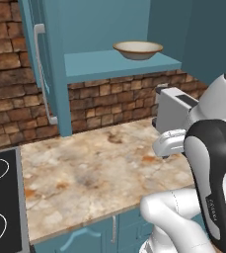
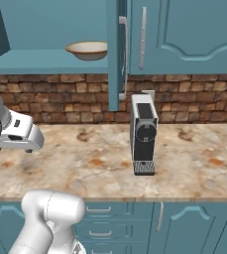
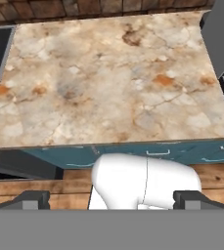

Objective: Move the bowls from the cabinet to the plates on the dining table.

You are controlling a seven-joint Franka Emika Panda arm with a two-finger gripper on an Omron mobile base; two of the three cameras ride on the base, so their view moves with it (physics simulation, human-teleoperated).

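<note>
We are in a home kitchen. A beige, rust-mottled marble counter point(image 1: 99, 173) runs along a red-brown brick wall point(image 1: 8, 74), with teal drawer units point(image 2: 135, 223) below it. A black cooktop point(image 1: 1, 202) sits at the counter's left end. An open teal wall cabinet point(image 1: 119, 62) holds a bowl point(image 1: 138, 49), and a coffee machine point(image 2: 143, 134) stands on the counter.

The open cabinet point(image 1: 50, 69) leaves its shelf reachable from the front, one bowl point(image 1: 138, 49) on it, while a coffee machine point(image 2: 143, 134) blocks the marble counter's point(image 1: 99, 173) right side.
</note>
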